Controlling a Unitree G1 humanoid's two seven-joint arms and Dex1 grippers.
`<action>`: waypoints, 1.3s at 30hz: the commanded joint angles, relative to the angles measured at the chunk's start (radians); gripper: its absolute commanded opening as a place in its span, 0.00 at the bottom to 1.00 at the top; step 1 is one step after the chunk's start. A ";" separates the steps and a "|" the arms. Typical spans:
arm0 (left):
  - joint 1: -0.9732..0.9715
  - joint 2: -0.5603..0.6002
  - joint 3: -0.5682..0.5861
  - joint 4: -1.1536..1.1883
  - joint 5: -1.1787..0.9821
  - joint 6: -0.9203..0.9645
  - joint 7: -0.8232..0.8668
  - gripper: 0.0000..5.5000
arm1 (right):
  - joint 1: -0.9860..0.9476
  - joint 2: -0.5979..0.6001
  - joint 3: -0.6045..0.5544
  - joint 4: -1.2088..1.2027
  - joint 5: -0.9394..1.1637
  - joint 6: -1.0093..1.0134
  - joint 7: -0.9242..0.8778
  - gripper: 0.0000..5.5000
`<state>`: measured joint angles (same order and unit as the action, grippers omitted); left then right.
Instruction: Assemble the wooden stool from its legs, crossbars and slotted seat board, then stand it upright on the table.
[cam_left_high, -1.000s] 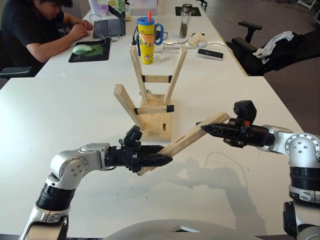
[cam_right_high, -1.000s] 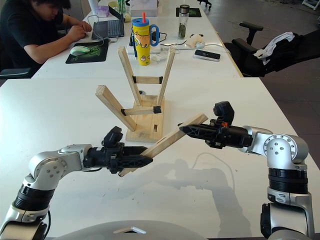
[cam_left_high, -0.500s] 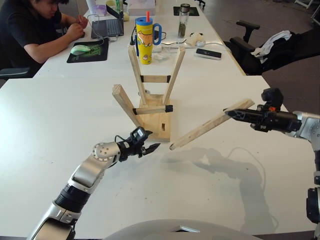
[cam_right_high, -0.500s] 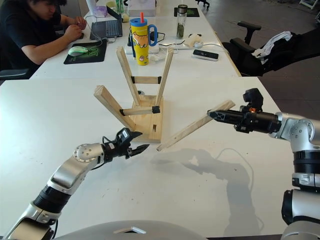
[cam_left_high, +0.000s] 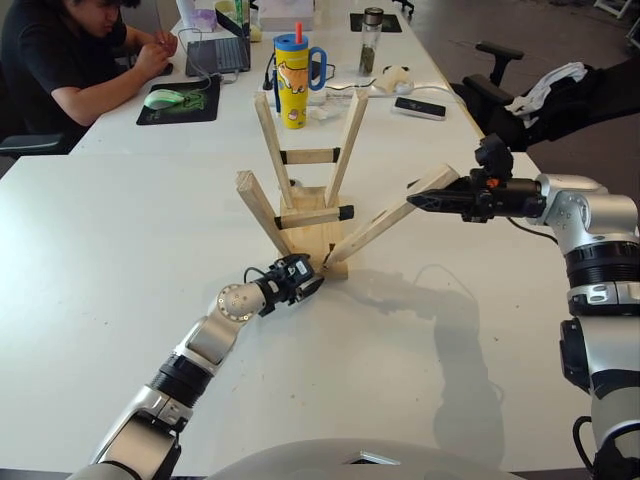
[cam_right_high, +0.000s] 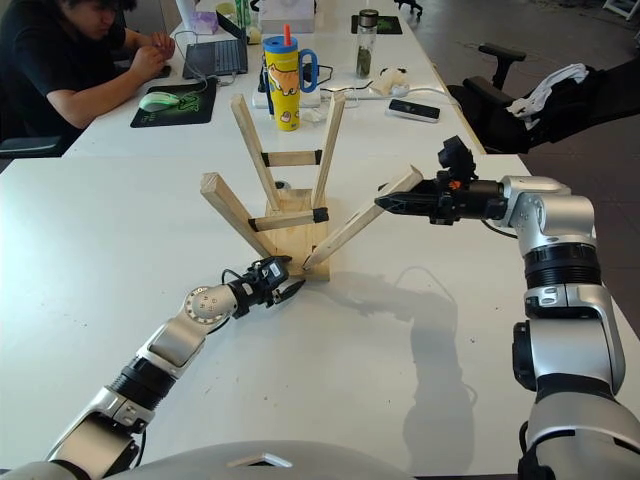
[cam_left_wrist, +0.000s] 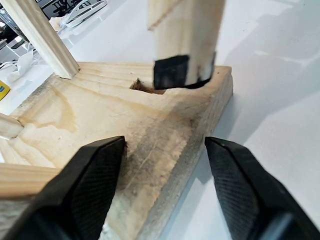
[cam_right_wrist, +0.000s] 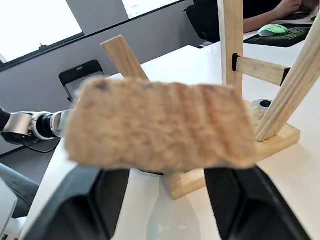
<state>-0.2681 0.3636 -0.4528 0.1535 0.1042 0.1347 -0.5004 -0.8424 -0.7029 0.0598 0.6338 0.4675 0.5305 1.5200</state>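
Wooden stool (cam_left_high: 305, 190) upside down about mid-table (cam_left_high: 120, 260): seat board (cam_left_high: 318, 243) flat on the surface, three legs pointing up, one crossbar fitted between two of them, another fitted to the third only, its other end free

Nearest: left tool (cam_left_high: 309, 284) low at the board's 6 o'clock corner. Fingers (cam_left_wrist: 95, 185) spread, one on each side of the board's edge; whether they touch the wood, cannot tell

Just beyond: black-banded foot of the fourth leg (cam_left_high: 385, 222) hovers above the board by the slot in that near corner

The leg leans out towards 2 o'clock. Its upper end is pinched in the right tool (cam_left_high: 418, 198), which hangs above the table at the stool's 3 o'clock

Farther off, on the far table (cam_left_high: 230, 125): yellow mug (cam_left_high: 292, 82) at 12 o'clock, phone (cam_left_high: 420, 107) at 1 o'clock
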 joint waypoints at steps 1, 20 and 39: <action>0.065 0.036 -0.032 0.055 0.036 0.044 -0.065 0.54 | -0.092 0.021 0.036 0.074 -0.079 -0.086 0.035 0.37; 0.059 0.046 -0.041 0.087 0.068 0.001 -0.120 0.54 | -0.354 0.100 0.371 0.318 -0.270 -0.439 0.094 0.38; 0.059 0.049 -0.051 0.112 0.070 -0.024 -0.137 0.54 | -0.444 0.197 0.472 0.411 -0.190 -0.475 0.087 0.37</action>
<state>-0.2761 0.4102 -0.4452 0.1905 0.1443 0.0563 -0.5606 -1.3012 -0.5895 0.5440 1.0086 0.3265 0.0645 1.6108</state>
